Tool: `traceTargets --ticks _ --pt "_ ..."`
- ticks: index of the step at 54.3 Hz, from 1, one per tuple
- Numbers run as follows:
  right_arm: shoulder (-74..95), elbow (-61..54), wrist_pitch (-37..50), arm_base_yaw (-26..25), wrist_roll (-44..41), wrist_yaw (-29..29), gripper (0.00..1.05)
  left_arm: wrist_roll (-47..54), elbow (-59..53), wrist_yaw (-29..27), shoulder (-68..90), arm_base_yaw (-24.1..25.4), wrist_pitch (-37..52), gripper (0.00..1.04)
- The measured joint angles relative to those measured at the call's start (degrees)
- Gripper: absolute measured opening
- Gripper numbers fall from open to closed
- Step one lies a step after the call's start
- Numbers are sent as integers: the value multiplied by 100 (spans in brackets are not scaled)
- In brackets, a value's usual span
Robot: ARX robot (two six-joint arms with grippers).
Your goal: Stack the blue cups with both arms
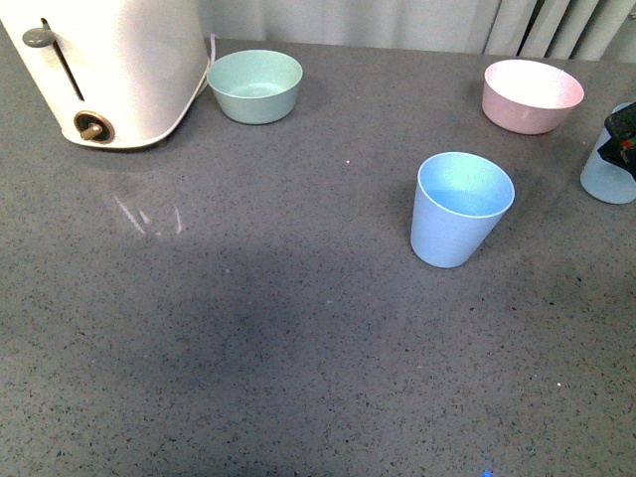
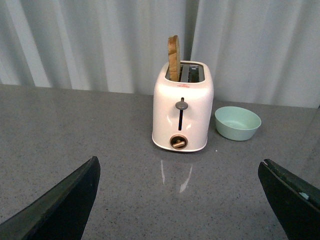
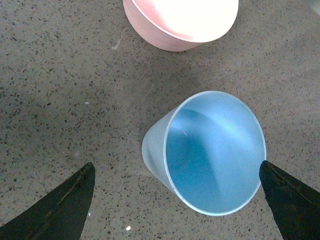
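- At right edge: blue cup (image 1: 604, 174) upright, near pink bowl (image 1: 532, 94); R gripper (image 3: 176, 167) over it, jaws apart.
- Right of ctr: 2nd blue cup (image 1: 462, 209), upright.
- L gripper (image 2: 179, 162) jaws wide apart, facing toaster (image 2: 182, 107).

Nothing here can be read. The white toaster (image 2: 182, 112) has a tiny reddish printed mark on its front face, just below the slots, but it is too small to make out.

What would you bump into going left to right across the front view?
toaster → mint green bowl → middle blue cup → pink bowl → second blue cup at the right edge
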Motion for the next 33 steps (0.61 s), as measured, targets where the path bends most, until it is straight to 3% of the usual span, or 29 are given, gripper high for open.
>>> traceTargets --ticks 4,32,33 --pt "181 118 0 26 -7 48 92 0 0 0 0 0 0 96" --pt "372 166 -155 -50 144 9 1 0 0 0 0 0 0 96" --pt "332 140 -160 -61 170 4 2 0 0 0 0 0 0 96"
